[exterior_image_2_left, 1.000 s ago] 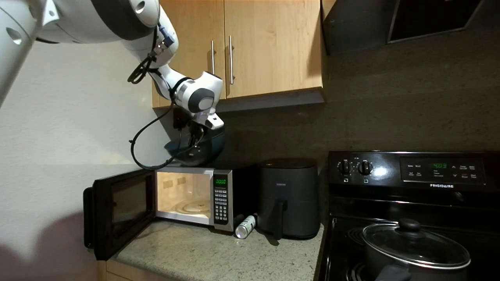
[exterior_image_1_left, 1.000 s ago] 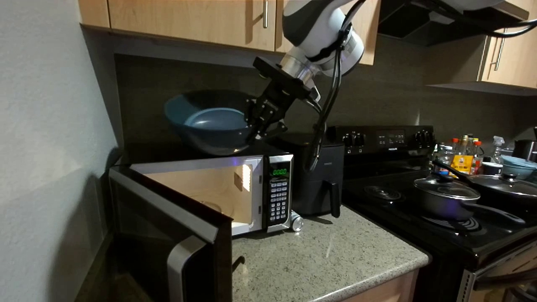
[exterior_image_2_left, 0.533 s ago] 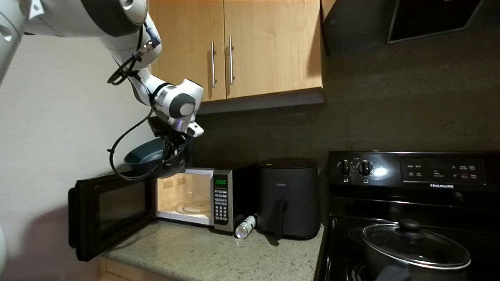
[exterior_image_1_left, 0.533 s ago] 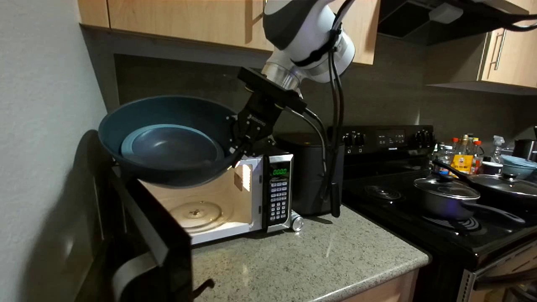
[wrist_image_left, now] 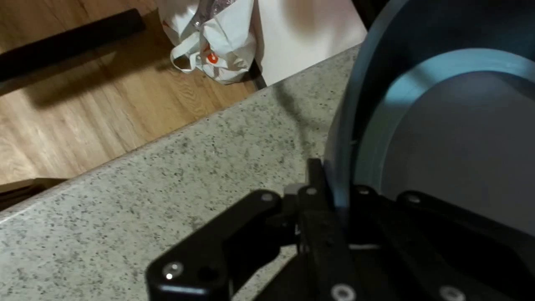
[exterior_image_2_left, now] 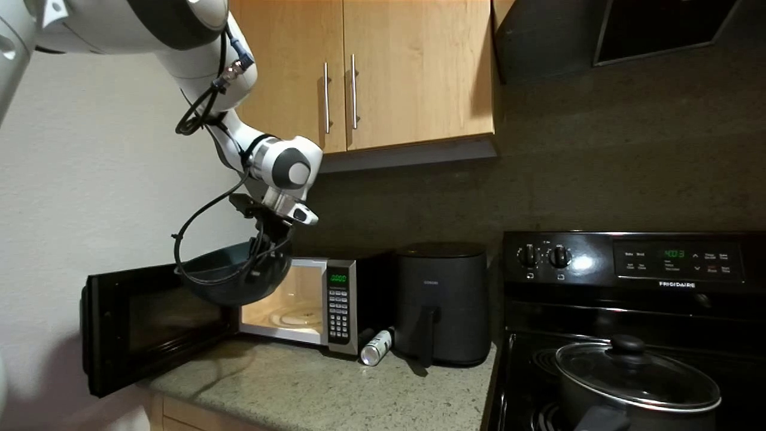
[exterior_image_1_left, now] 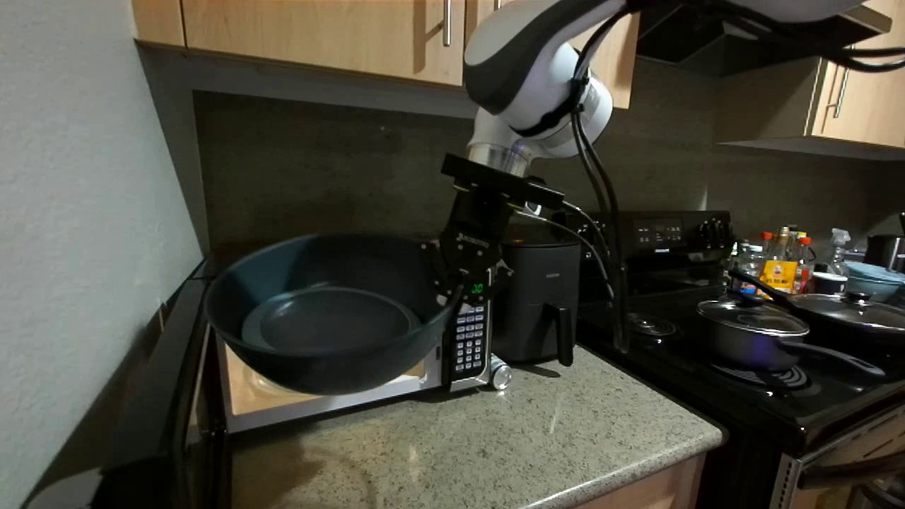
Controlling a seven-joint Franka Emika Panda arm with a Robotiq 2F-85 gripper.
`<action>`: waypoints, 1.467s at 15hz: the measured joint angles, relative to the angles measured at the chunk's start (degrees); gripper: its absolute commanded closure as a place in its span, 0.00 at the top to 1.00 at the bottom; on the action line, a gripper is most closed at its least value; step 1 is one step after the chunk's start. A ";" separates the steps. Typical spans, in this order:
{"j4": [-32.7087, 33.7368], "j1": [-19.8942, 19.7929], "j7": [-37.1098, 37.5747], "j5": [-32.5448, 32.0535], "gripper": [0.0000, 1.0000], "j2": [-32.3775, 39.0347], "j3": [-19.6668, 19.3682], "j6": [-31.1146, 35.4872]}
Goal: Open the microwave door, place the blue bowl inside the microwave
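The blue bowl (exterior_image_1_left: 332, 322) hangs roughly level in front of the open microwave (exterior_image_1_left: 470, 346), above the counter, covering much of the opening in that exterior view. It also shows in an exterior view (exterior_image_2_left: 239, 290) and in the wrist view (wrist_image_left: 451, 142). My gripper (wrist_image_left: 336, 179) is shut on the bowl's rim, a finger on each side of the wall; it also shows in both exterior views (exterior_image_1_left: 456, 293) (exterior_image_2_left: 266, 254). The microwave door (exterior_image_2_left: 161, 329) stands wide open on the wall side. The lit cavity (exterior_image_2_left: 299, 299) shows a glass turntable; the bowl hides part of it.
A black air fryer (exterior_image_2_left: 443, 305) stands beside the microwave, with a can (exterior_image_2_left: 377, 347) lying between them. A lidded pot (exterior_image_2_left: 637, 371) is on the stove. Cabinets (exterior_image_2_left: 413, 72) hang above. The counter edge (wrist_image_left: 138, 152) and a white bag (wrist_image_left: 225, 46) on the floor show below.
The bowl, held in my gripper, has come from above the microwave forward and down to the front of its opening. The door has swung wider open toward the wall.
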 measured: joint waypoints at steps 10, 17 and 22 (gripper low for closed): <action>-0.29 0.32 -0.09 -0.09 0.06 2.42 -0.29 -0.21; -0.10 0.33 0.04 -0.09 0.06 7.74 -0.76 0.31; 0.06 0.57 0.04 -0.10 0.06 9.92 -1.28 9.04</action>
